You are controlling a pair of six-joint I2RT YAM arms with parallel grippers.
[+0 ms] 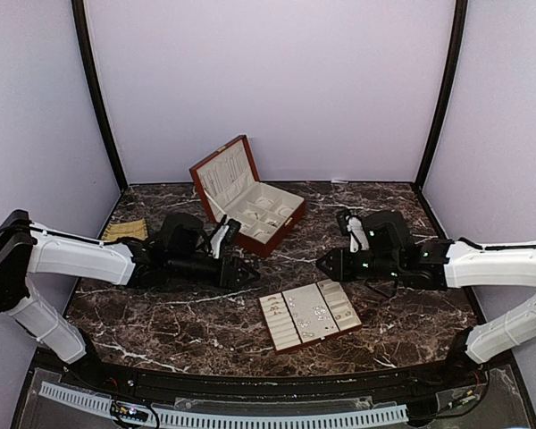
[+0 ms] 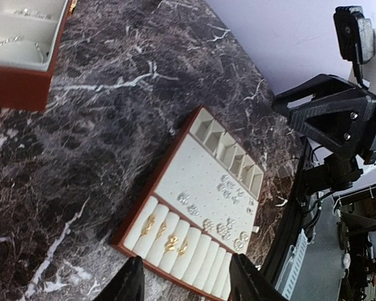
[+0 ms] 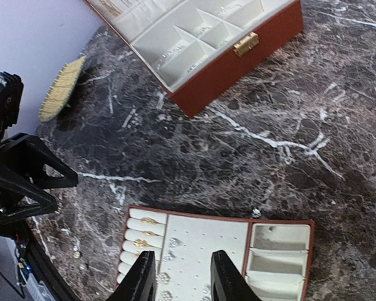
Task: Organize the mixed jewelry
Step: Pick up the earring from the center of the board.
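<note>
The mixed jewelry sits mostly on the cream slotted tray (image 1: 310,313) at the table's front middle. Gold rings (image 2: 166,235) are tucked in its roll slots and silvery earrings (image 2: 229,188) are pinned on its flat middle panel. One tiny silvery piece (image 3: 255,213) lies loose on the marble just beyond the tray rim (image 3: 219,217). My left gripper (image 1: 250,274) hovers left of the tray, open and empty (image 2: 187,285). From the tray's far right, my right gripper (image 1: 324,264) points over it, open with nothing between its fingers (image 3: 183,279).
A red-brown wooden box (image 1: 250,201) stands open at the back middle, with chains and a bangle (image 2: 15,44) in its cream compartments. A yellow woven pad (image 1: 125,231) lies at the back left. Two small bits (image 3: 76,254) rest near the table's front edge.
</note>
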